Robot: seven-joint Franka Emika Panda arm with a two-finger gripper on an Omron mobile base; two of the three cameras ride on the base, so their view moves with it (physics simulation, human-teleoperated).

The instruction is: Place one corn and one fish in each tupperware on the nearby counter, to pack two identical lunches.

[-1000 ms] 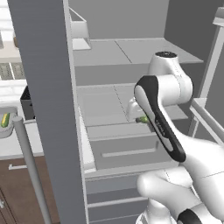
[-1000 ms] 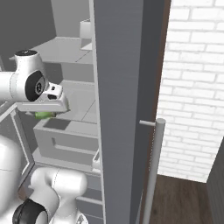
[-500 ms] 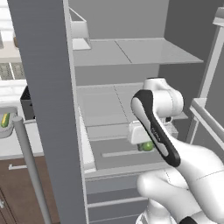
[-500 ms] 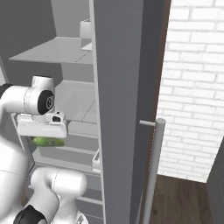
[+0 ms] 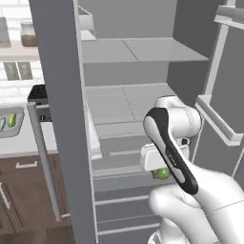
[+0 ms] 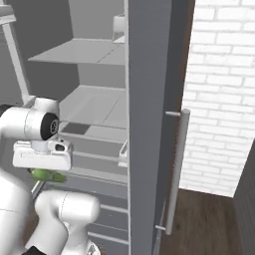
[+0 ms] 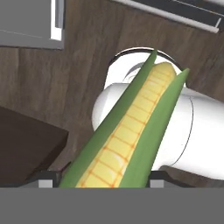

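Centrally, an open fridge [image 5: 133,71] takes up most of both base views, its grey shelves bare and its drawers low in the frame. Its door [image 5: 59,114] stands edge-on as a tall grey slab left of centre in the left base view, with a long silver handle [image 5: 42,162] running down beside it. In the right base view a second door [image 6: 147,119] rises through the middle, its handle [image 6: 177,169] just right of it, and a white brick wall [image 6: 224,89] fills the right side over dark wood floor [image 6: 209,219].

At the left edge of the left base view lies the counter [image 5: 19,143], pale over brown cabinets. One tupperware [image 5: 9,123] sits on it at mid-left, holding yellow-green items too small to identify.

Lower right in the left base view, the arm [image 5: 167,143] bends down in front of the drawers. The gripper [image 7: 98,179] is clamped on a corn [image 7: 127,131]: in the hand view the cob runs diagonally from bottom centre toward the upper right, yellow kernels between green husk leaves, with a finger [image 7: 48,180] against each side at the bottom edge. A green patch of the corn shows beneath the hand at lower centre of the left base view [image 5: 162,173] and at lower left of the right base view [image 6: 47,175].
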